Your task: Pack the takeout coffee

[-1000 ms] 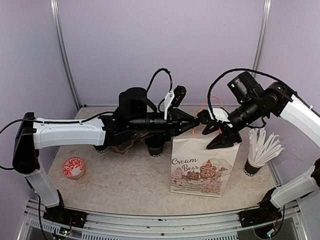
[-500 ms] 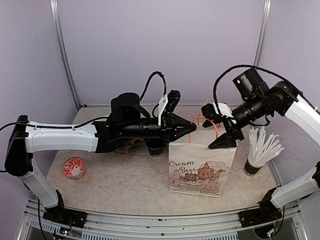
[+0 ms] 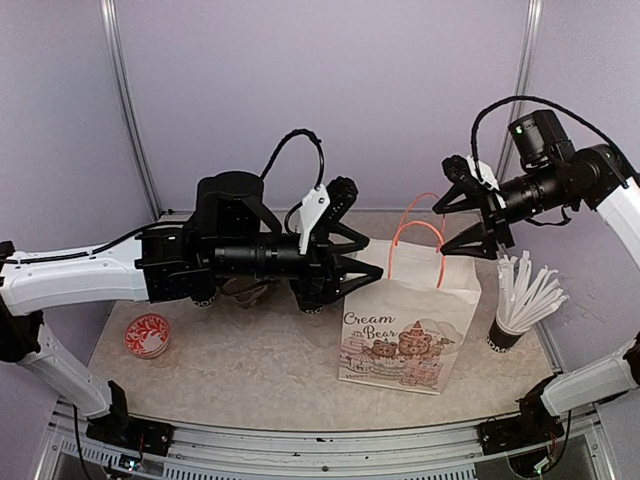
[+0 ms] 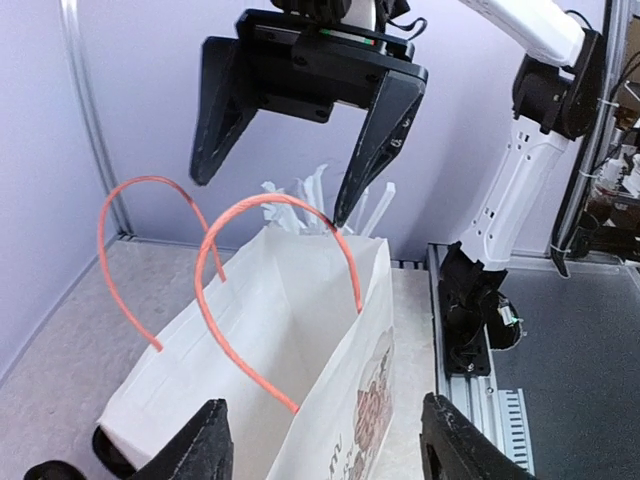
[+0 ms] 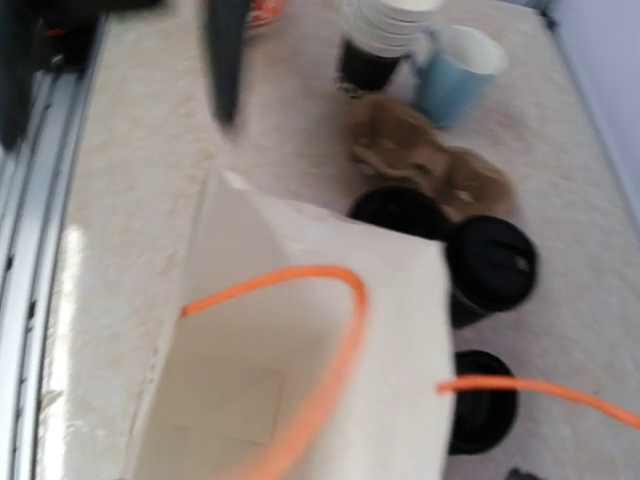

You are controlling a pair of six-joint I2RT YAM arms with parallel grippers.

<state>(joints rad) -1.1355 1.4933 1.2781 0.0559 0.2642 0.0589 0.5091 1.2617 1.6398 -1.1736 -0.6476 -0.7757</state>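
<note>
Black lidded coffee cups (image 5: 490, 265) stand just left of the paper bag (image 3: 410, 320); I judge them light, thin-walled, crushable. My left claw (image 3: 372, 257) and right claw (image 3: 441, 231) both gape wide, empty. I'd pinch gently below the lid.

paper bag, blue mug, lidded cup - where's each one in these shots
paper bag (image 3: 405, 335), top external view, printed front face
blue mug (image 5: 448, 88), right wrist view, outer wall
lidded cup (image 5: 492, 255), right wrist view, top of its lid

A high fixed camera looks down over the table (image 3: 250, 370); both wrist cameras closely share the paper bag (image 3: 440, 300) mouth.
</note>
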